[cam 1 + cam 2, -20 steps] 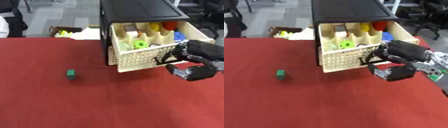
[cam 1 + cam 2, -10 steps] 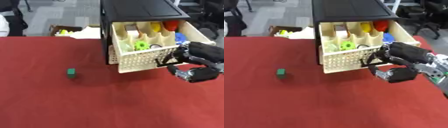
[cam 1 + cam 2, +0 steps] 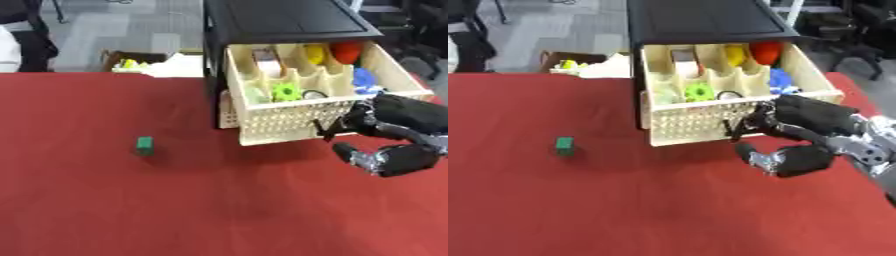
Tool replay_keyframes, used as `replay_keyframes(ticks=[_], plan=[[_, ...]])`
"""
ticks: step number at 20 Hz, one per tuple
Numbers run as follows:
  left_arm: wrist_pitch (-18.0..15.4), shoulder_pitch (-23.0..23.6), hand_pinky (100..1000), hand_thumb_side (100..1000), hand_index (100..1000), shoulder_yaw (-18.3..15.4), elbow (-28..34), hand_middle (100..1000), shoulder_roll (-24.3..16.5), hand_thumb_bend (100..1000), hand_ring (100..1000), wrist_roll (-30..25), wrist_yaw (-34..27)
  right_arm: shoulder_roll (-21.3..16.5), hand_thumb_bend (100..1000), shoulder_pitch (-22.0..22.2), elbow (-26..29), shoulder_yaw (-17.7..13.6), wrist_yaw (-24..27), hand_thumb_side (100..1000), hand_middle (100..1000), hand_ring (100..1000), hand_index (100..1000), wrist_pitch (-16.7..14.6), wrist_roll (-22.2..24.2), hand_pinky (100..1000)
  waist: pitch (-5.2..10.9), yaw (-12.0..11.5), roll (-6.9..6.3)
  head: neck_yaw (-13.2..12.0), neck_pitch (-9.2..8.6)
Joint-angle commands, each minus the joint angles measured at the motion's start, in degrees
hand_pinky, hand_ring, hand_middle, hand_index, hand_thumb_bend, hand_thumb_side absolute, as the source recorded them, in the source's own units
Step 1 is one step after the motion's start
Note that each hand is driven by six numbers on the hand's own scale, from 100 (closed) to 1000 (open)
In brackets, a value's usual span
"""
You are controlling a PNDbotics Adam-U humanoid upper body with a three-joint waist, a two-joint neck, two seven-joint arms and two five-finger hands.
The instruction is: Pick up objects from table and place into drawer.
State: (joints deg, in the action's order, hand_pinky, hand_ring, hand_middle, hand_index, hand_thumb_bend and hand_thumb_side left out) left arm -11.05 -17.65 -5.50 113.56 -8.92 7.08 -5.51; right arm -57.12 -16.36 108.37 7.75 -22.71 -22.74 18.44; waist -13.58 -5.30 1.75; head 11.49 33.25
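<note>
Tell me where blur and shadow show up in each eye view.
Left eye view: the right hand is smeared, while the green block is fairly crisp with a small shadow beside it. Right eye view: the drawer casts a dark shadow on the red table below its front; the hand is again soft.

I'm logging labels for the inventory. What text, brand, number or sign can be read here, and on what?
None can be read.
Green block: no marking shows.
Drawer and black cabinet: no lettering shows.
Items in the drawer: only colours and shapes show.
Right hand: no marking shows.
</note>
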Motion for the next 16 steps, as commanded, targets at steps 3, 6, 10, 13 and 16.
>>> replay_keyframes(ticks=[3, 6, 10, 13, 16], plan=[[0.11, -0.55, 581, 953, 748, -0.23, 1.03, 715, -0.30, 100, 622, -0.21, -0.16, -3.16, 100, -1.23, 1.24, -1.16, 1.10, 1000, 398, 358, 784, -1.70, -0.08, 100, 0.94, -0.19, 0.21, 0.33, 0.30], [0.12, -0.56, 581, 952, 748, -0.19, 1.03, 715, -0.33, 100, 622, -0.26, -0.20, -3.42, 100, -1.35, 1.48, -1.31, 1.39, 1000, 417, 362, 796, -2.45, -0.36, 100, 1.02, -0.23, 0.26, 0.34, 0.29], [0.03, -0.49, 581, 950, 746, -0.17, 1.03, 716, -0.36, 100, 622, -0.37, -0.16, -3.56, 100, -1.49, 1.68, -1.99, 2.34, 1000, 387, 347, 792, -2.53, -0.51, 100, 1.05, -0.21, 0.20, 0.32, 0.31], [-0.10, -0.44, 582, 949, 746, -0.19, 1.03, 716, -0.41, 100, 623, -0.48, -0.11, -3.72, 100, -1.40, 2.66, -2.76, 3.90, 1000, 390, 344, 790, -2.56, -0.27, 100, 1.06, -0.17, 0.14, 0.24, 0.37], [-0.15, -0.40, 582, 949, 746, -0.23, 1.03, 716, -0.44, 100, 623, -0.49, -0.06, -4.14, 100, -1.08, 4.96, -3.86, 6.29, 1000, 385, 341, 787, -2.36, -0.27, 100, 1.04, -0.02, 0.07, 0.18, 0.36]])
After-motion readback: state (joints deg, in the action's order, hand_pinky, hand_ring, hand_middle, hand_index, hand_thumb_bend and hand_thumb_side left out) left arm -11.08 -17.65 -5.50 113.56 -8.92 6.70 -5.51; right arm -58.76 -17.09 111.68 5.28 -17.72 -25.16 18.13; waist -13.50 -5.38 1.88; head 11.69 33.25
